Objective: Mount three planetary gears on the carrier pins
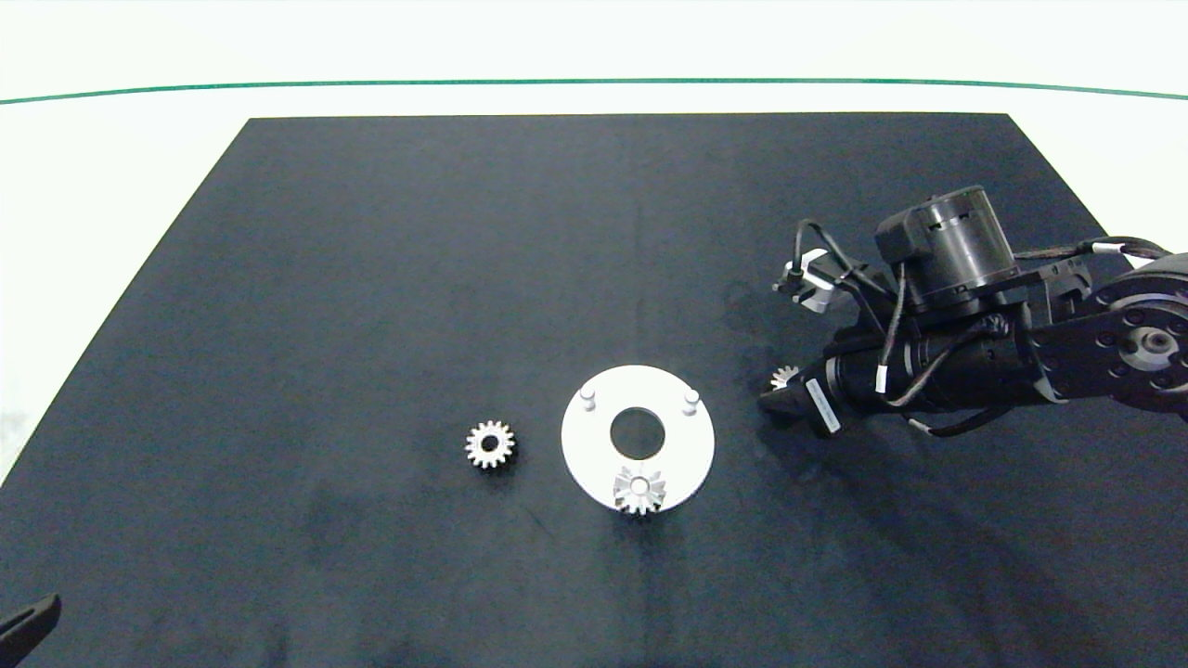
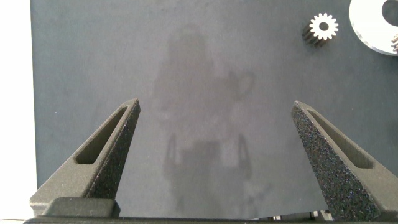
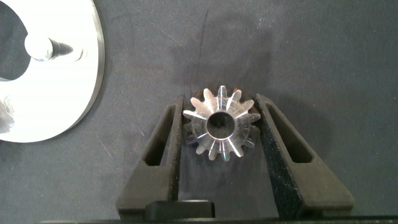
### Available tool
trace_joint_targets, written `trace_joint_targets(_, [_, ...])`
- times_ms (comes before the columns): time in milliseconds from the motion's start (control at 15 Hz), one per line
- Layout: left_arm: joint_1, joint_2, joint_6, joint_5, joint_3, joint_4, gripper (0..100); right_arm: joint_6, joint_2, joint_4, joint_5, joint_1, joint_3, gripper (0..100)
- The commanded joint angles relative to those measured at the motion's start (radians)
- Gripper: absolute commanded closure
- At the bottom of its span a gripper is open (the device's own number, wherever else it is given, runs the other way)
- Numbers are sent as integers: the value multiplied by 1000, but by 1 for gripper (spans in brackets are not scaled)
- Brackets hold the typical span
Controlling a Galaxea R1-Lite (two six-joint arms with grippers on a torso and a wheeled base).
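A black mat (image 1: 371, 278) covers my pale table (image 1: 111, 148), a green line running along its far side. My left gripper (image 2: 214, 134) hangs spread wide and empty over bare mat at the near left corner, a loose gear (image 1: 489, 444) lying flat well ahead of it. Next comes the white disc (image 1: 594, 455): one gear (image 1: 639, 490) sits on its near pin, two far pins (image 1: 587, 397) stand bare. Just right of the disc, my right gripper (image 3: 221, 127) clamps the third gear (image 3: 220, 129), bore upright, nothing between it and the disc.
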Motion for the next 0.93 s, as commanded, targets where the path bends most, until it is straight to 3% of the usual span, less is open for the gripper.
trace_joint_targets(67, [1, -3, -1, 0, 0, 3, 0, -2, -2, 2, -1, 1, 0, 85])
trace_joint_targets(467, [0, -4, -1, 0, -4, 4, 0, -2, -7, 2, -1, 2, 0, 96])
trace_joint_targets(933, [3, -9, 1, 0, -20, 13, 0, -10, -53, 14, -12, 22, -9, 96])
